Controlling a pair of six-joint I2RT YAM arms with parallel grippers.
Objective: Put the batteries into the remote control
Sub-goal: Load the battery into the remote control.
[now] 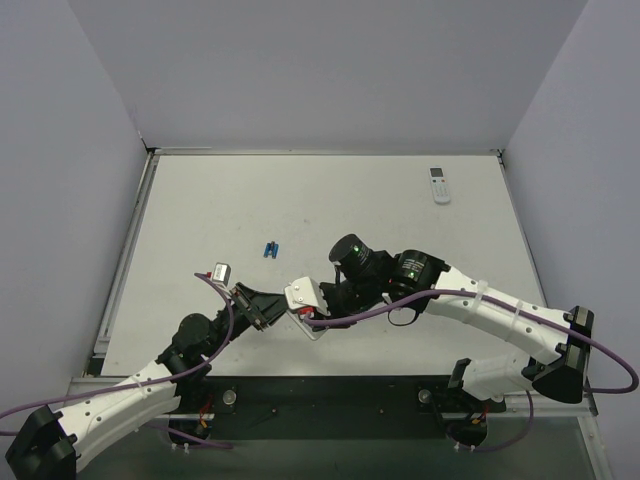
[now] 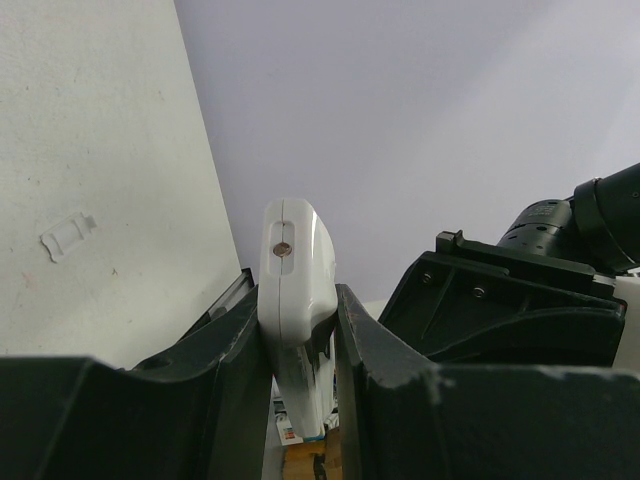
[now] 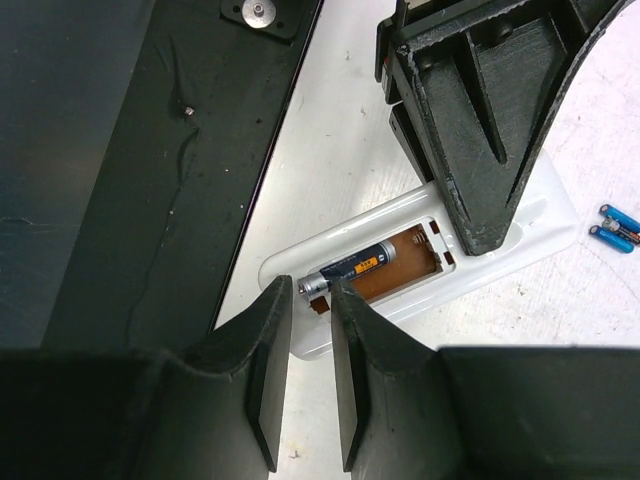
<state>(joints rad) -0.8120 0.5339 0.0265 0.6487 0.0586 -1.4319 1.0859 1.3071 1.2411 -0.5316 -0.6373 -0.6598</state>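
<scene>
Bench [image 1: 400, 200]: remote control [image 3: 545, 222], compartment open, clamped between left tool [image 2: 298, 300] fingers. Right tool [image 3: 312, 290] nearly closed, tips at end of dark battery [image 3: 355, 268] in compartment; grip unclear. Two blue batteries [image 3: 618, 226] on bench, beyond remote, clear of both tools.

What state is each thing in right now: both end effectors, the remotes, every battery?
Left end effector: shut on the remote control.
Remote control: back up, battery compartment open.
Seated battery: lying in one slot, the slot beside it empty.
Right end effector: jaws narrowly apart at the seated battery's end, grip unclear.
Blue batteries: two, loose on the table, side by side.
Second remote: flat at the far right, untouched.
</scene>
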